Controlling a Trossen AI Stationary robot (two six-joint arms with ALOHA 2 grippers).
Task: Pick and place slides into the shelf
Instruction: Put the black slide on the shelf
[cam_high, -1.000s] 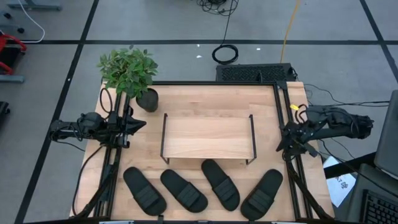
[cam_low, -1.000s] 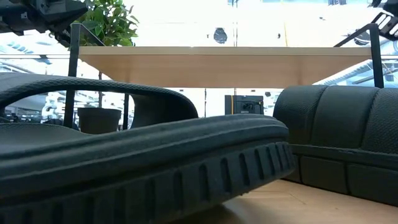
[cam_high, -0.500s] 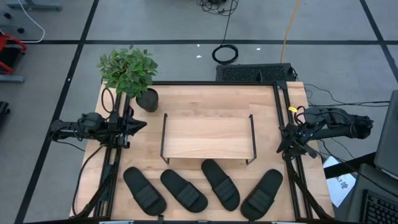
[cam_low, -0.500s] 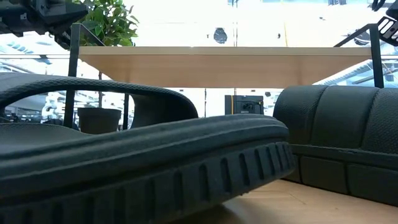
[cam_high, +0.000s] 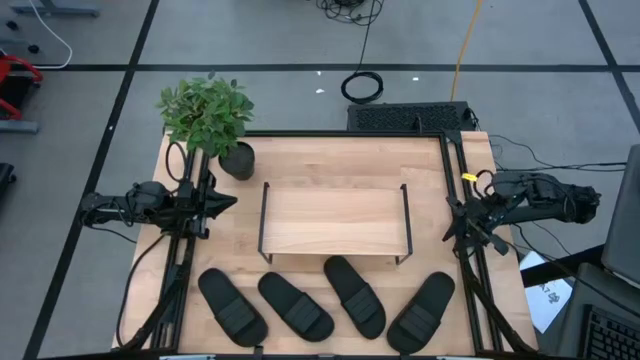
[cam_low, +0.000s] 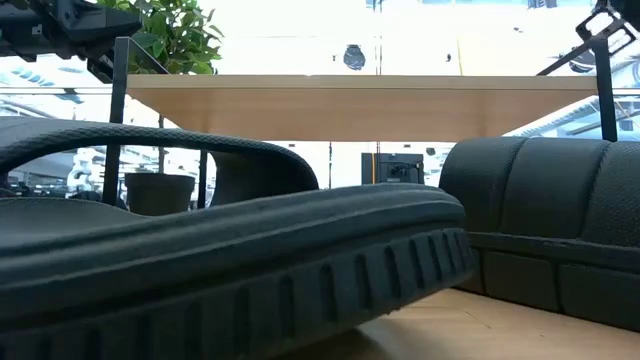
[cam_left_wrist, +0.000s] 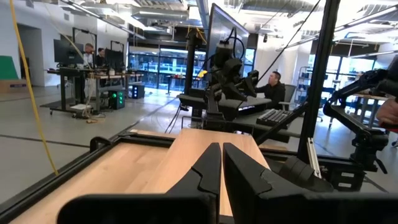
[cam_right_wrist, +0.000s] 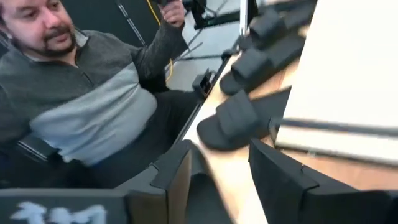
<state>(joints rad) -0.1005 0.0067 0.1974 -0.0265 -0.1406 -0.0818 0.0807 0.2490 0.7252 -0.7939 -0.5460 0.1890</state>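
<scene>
Four black slides lie sole-down in a row along the table's near edge (cam_high: 232, 306), (cam_high: 295, 305), (cam_high: 354, 296), (cam_high: 422, 312). Two of them fill the low view's foreground (cam_low: 230, 270), (cam_low: 545, 230). The shelf (cam_high: 335, 222) stands mid-table on thin black side frames, and nothing lies on its light-wood top board (cam_low: 360, 105). My left gripper (cam_high: 225, 200) hovers left of the shelf with its fingers shut (cam_left_wrist: 221, 163). My right gripper (cam_high: 450, 228) hovers right of the shelf, open (cam_right_wrist: 217, 180), facing the slides (cam_right_wrist: 239, 121).
A potted plant (cam_high: 210, 118) stands at the table's far left corner. Black frame rails run along the table's sides (cam_high: 180, 270), (cam_high: 470, 280). A person in a grey sweater (cam_right_wrist: 93, 106) sits at the table's near side. Bare wood lies between the shelf and the slides.
My right gripper has shifted slightly toward the shelf. The slides and the shelf have stayed where they were.
</scene>
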